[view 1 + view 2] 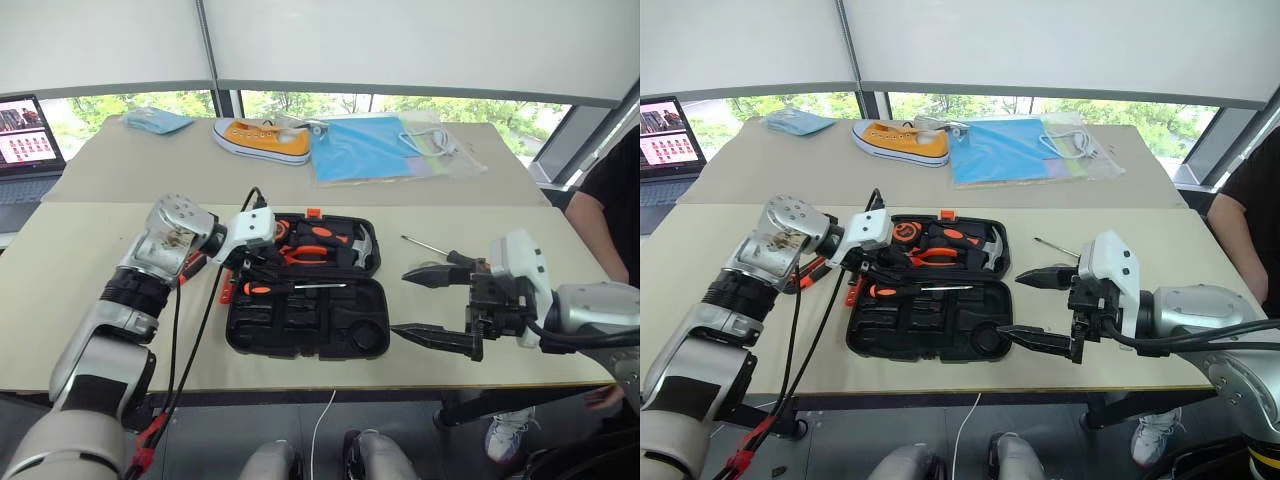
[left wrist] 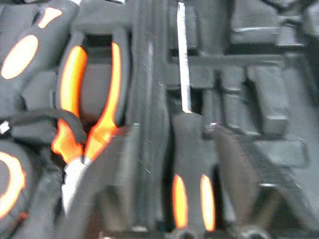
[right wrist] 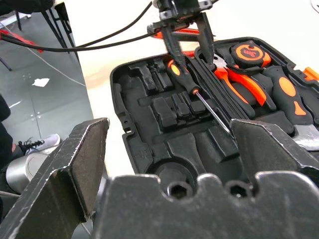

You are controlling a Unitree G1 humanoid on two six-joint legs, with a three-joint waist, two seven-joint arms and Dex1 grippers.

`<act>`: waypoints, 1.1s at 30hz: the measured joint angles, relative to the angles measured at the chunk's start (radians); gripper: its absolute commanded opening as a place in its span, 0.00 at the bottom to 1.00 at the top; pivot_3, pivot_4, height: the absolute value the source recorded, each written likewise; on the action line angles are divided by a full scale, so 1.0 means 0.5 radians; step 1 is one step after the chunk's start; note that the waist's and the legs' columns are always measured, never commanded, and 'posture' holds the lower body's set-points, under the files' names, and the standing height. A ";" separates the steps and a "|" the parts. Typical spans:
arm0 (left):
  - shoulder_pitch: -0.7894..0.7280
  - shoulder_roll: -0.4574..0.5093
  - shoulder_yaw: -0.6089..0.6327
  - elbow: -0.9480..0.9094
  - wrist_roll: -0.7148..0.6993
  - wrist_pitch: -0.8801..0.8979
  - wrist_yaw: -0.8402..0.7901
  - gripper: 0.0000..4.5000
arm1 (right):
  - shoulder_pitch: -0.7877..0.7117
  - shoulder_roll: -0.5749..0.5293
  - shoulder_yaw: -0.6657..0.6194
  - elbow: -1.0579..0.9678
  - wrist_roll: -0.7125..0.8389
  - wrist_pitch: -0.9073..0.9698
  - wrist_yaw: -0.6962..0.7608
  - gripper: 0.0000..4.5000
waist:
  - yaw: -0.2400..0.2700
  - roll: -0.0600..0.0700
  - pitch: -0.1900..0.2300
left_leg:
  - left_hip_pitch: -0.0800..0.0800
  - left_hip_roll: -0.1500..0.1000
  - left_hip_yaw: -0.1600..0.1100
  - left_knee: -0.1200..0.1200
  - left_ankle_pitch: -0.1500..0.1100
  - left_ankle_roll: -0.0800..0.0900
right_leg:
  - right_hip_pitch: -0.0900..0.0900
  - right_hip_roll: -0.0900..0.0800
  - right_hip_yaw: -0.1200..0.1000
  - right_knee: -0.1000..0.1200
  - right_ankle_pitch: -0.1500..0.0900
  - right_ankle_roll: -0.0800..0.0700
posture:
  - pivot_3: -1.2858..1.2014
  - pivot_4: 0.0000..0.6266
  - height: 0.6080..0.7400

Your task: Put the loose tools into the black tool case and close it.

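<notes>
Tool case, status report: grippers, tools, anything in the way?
Left gripper astride a screwdriver at the hinge of the tool case; grip unclear. Right gripper open, empty, beside the case. Case open. Another screwdriver loose on the table.

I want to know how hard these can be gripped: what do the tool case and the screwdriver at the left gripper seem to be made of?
The tool case looks like moulded black plastic with a matte finish, judging by its shaped recesses and dull sheen. The screwdriver has a bright, slim shaft that looks like polished metal; its black handle with orange insets looks like plastic or rubber, and which cannot be told.
</notes>
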 measured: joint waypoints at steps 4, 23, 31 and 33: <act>0.000 -0.066 -0.020 0.066 0.050 -0.041 0.031 0.01 | 0.001 0.018 0.002 0.042 -0.046 -0.014 -0.002 1.00 | -0.001 0.000 0.000 | 0.000 0.000 0.000 0.000 0.000 0.000 | 0.000 0.000 0.000 0.000 0.000 0.000 | 0.52 0.24 0.84; 0.012 -0.082 -0.052 0.072 0.193 -0.209 0.031 0.01 | 0.151 0.063 -0.008 0.108 -0.211 -0.048 -0.017 1.00 | -0.002 0.002 -0.001 | 0.014 0.001 0.000 0.000 -0.001 -0.001 | 0.011 -0.001 0.001 0.001 0.000 0.000 | 0.52 0.24 0.84; 0.037 -0.088 -0.074 0.065 0.207 -0.378 -0.018 0.01 | 0.141 0.087 -0.007 0.142 -0.264 -0.073 -0.014 1.00 | -0.002 0.002 -0.001 | 0.013 0.000 0.000 -0.001 -0.001 0.001 | 0.011 -0.001 0.001 0.000 0.000 0.000 | 0.52 0.24 0.84; 0.038 -0.088 -0.081 0.065 0.227 -0.446 -0.006 0.01 | 0.139 0.090 -0.007 0.143 -0.268 -0.078 -0.009 1.00 | -0.002 0.002 -0.001 | 0.013 0.000 0.000 -0.001 -0.001 0.001 | 0.011 -0.002 0.001 0.000 0.000 0.000 | 0.52 0.24 0.84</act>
